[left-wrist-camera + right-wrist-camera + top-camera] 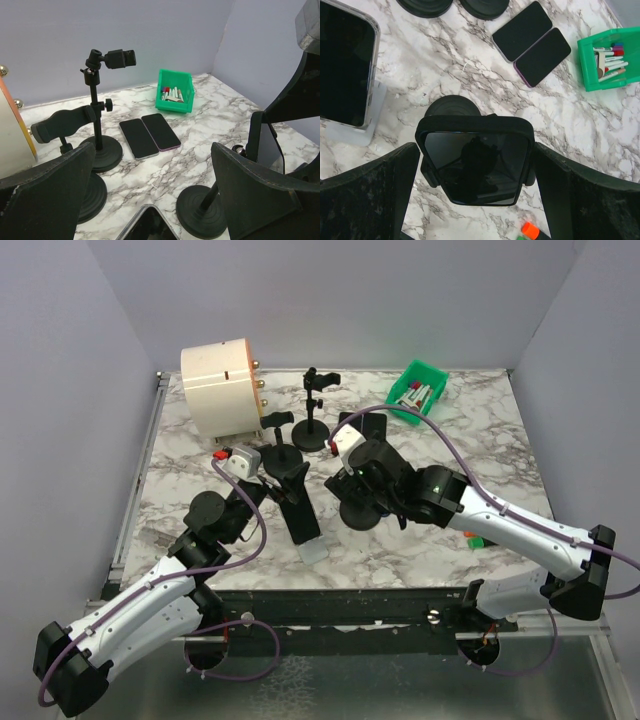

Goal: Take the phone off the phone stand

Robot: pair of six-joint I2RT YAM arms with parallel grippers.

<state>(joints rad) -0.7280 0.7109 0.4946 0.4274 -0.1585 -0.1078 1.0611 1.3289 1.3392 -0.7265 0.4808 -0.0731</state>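
- Right pincer: spread wide, fingers flank phone at 9 and 3 o'clock, just beside it, pinching nothing.
- Phone: dark screen up, gripped in clamp of phone stand; stand's round base shows at 12 o'clock of phone.
- Pair of loose phones: flat on marble table at 1 o'clock, side by side.
- Green bin: pens inside, at 2 o'clock.
- Another phone: on clear block at 10 o'clock.
- Left pincer: spread, holds nothing; black stands at its 11 o'clock.

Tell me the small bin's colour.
The bin is green; the left wrist view shows it best.
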